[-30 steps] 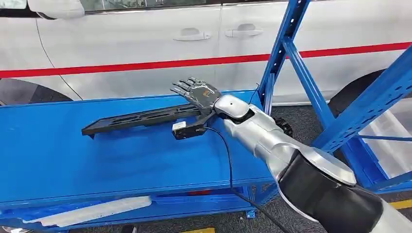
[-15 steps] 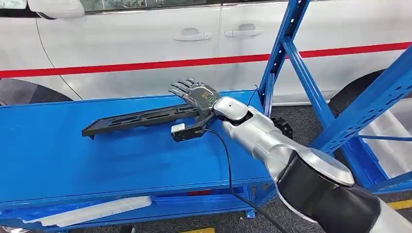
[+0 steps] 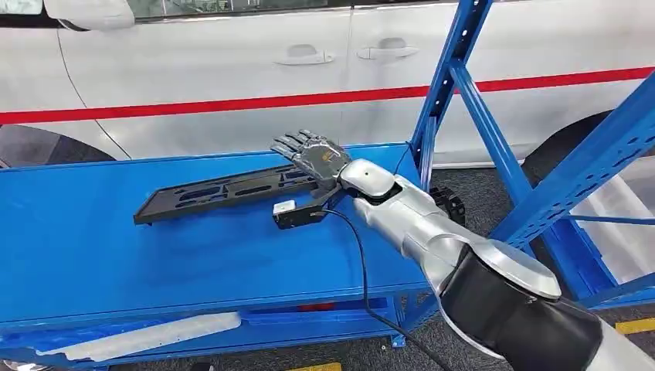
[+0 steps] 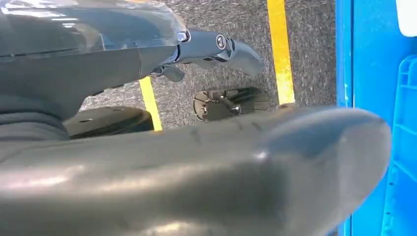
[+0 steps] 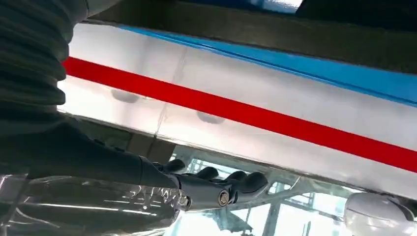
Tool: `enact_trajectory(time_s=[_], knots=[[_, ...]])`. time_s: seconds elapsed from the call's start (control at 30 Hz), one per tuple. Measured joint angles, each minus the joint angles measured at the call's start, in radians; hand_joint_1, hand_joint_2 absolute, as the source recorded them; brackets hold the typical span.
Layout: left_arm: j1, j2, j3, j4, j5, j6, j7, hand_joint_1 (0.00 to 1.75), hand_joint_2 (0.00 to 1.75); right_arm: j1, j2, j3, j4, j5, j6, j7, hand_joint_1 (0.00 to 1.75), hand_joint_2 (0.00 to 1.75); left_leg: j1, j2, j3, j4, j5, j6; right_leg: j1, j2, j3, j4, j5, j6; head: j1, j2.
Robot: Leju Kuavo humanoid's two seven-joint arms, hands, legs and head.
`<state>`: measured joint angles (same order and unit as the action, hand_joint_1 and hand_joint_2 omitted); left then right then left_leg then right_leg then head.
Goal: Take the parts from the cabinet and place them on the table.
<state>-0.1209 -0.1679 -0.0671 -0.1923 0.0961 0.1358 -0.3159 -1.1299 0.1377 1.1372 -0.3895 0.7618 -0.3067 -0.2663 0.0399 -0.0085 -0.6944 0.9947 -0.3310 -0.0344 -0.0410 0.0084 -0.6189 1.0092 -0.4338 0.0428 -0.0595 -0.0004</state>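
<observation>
A long black part (image 3: 224, 191) lay tilted on the blue desk (image 3: 93, 247). The right hand (image 3: 313, 152) rested over its near end, fingers spread, gripping nothing. Lifting away carelessly, a finger might snag and drag it.

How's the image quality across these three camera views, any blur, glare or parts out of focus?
Head view: evenly lit and sharp; the black part casts a soft shadow on the blue table, with mild sheen on the white car. Left wrist view: a large, blurred dark shape sits close to the lens, while the floor with the yellow line beyond is sharper. Right wrist view: upside down, with bright washed-out areas near the fingers.
</observation>
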Motion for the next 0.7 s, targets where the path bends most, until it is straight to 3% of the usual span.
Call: enact_trajectory(time_s=[0.7], knots=[[0.007, 0.001, 0.000, 0.000, -0.009, 0.002, 0.010, 0.00, 0.00, 0.027, -0.001, 0.026, 0.010, -0.011, 0.002, 0.004, 0.00, 1.75, 0.000, 0.000, 0.000, 0.000, 0.000, 0.000, 0.000, 0.000, 0.000, 0.000, 0.000, 0.000, 0.000, 0.000]])
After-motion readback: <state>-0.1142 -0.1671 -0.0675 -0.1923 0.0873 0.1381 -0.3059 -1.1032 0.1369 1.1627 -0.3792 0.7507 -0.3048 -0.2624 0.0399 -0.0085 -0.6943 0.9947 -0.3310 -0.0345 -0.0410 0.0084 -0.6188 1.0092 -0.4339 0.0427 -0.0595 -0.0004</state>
